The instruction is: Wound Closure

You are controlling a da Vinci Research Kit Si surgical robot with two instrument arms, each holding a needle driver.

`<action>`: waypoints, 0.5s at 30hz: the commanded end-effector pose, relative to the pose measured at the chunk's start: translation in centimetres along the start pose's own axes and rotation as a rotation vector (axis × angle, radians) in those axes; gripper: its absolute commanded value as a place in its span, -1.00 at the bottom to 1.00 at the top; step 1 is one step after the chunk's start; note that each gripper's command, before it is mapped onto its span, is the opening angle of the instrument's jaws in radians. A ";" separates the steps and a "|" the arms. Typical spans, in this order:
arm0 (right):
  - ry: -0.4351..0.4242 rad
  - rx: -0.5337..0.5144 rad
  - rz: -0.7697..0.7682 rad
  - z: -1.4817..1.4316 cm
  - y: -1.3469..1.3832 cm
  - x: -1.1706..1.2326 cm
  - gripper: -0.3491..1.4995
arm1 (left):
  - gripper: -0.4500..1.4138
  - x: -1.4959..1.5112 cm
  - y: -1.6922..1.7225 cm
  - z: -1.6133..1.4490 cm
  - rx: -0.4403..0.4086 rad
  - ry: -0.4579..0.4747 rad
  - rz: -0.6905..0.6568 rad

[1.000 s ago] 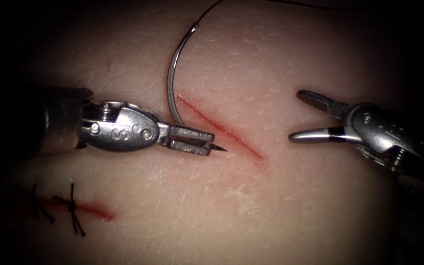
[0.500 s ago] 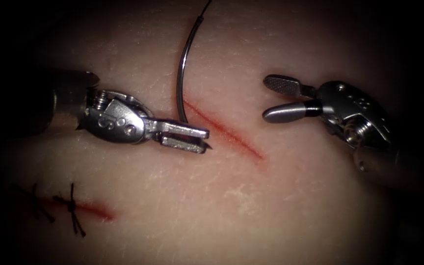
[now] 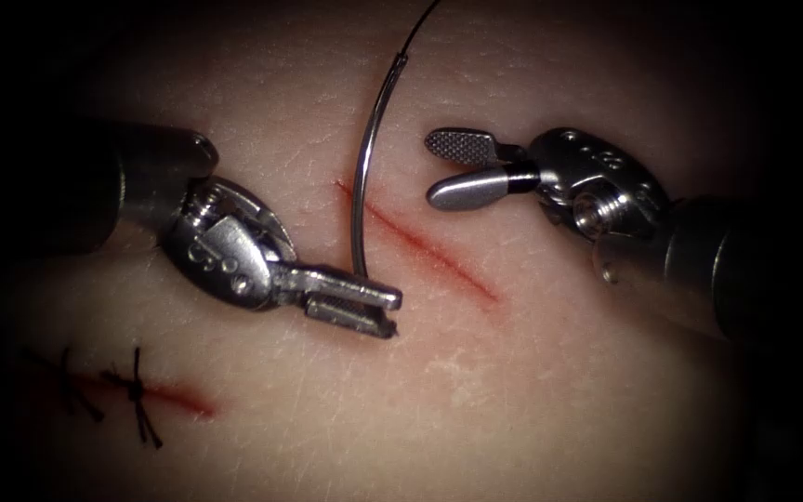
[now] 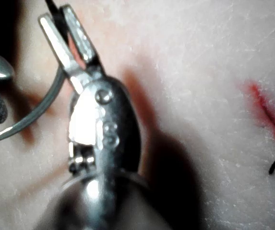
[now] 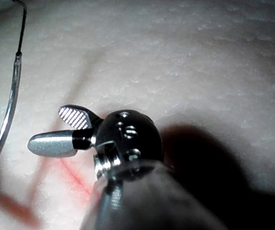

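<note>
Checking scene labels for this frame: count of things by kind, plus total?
Tools: 2, left tool holding the needle near its tip; right tool open, holding nothing
Needles: 1, needle, out of the tissue
Threads: 1, thread
Open cuts: 1, cut
Stitched cuts: 1, stitched cut
Total: 6

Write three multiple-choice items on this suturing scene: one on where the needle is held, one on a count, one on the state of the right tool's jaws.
1. Where along its curve does the left tool grip the needle?
A. near the tip
B. at the thread end
C. nowhere

2. How many cuts show on the tissue?
A. one
B. two
C. four

3. How do the right tool's jaws stand?
A. shut on the thread
B. shut on the tissue
C. open, holding nothing

Key: 1 A, the jaws clamp the needle close to its point, above the tissue; 2 B, the open cut and a stitched cut; 3 C, the jaws are spread beside the needle.
</note>
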 end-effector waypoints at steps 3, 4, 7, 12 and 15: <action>0.008 -0.009 0.002 0.18 0.02 -0.03 0.27 | -1.00 -0.05 0.07 0.05 -0.006 0.010 -0.001; 0.009 -0.010 0.002 0.21 0.01 -0.02 0.29 | -1.00 -0.05 0.07 0.05 -0.004 0.006 -0.001; 0.013 -0.014 0.002 0.29 -0.02 -0.02 0.46 | -1.00 -0.05 0.07 0.05 -0.004 0.011 0.001; 0.019 -0.018 0.023 0.36 -0.04 0.02 0.57 | -1.00 -0.06 0.07 0.05 -0.006 0.015 0.008; 0.017 -0.021 0.027 0.35 -0.01 0.06 0.55 | -1.00 -0.05 0.07 0.06 -0.008 0.017 0.009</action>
